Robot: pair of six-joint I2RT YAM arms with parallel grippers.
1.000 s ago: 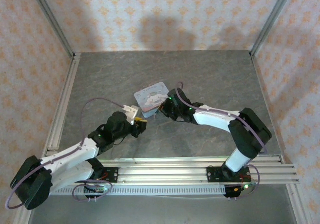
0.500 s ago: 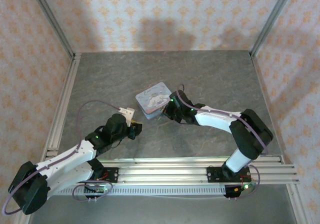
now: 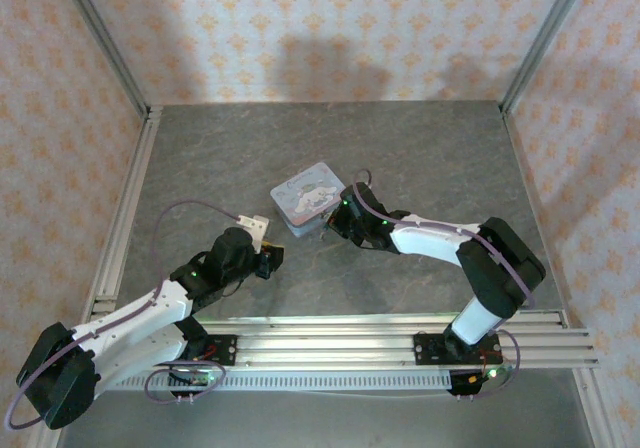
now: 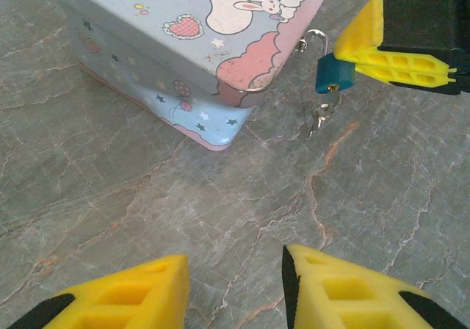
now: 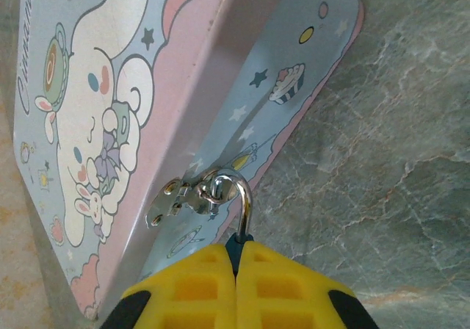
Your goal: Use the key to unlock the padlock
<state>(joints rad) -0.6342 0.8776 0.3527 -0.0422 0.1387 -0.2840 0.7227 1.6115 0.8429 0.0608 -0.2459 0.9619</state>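
— State of the right gripper (image 5: 235, 261)?
— Clamped on the padlock (image 4: 333, 73). Yellow fingers (image 4: 389, 61) pressed against its teal body from both sides, with just a sliver of teal between the tips in the right wrist view.

— And just beyond those tips?
— Silver shackle (image 5: 242, 204), hooked through the latch (image 5: 176, 199) on the side of the pale-blue tin (image 5: 110, 109).

— Any sign of the key (image 4: 321, 116)?
— Dangling right under the padlock, just below the right fingers and close over the grey table (image 4: 147, 197). Looks seated in the keyhole.

— State of the left gripper (image 4: 235, 285)?
— Parted a moderate way, gripping nothing, bare table between the fingertips. Short of the padlock and not touching it. Padlock ahead and to the right of those fingertips, corner of the tin ahead and to the left.
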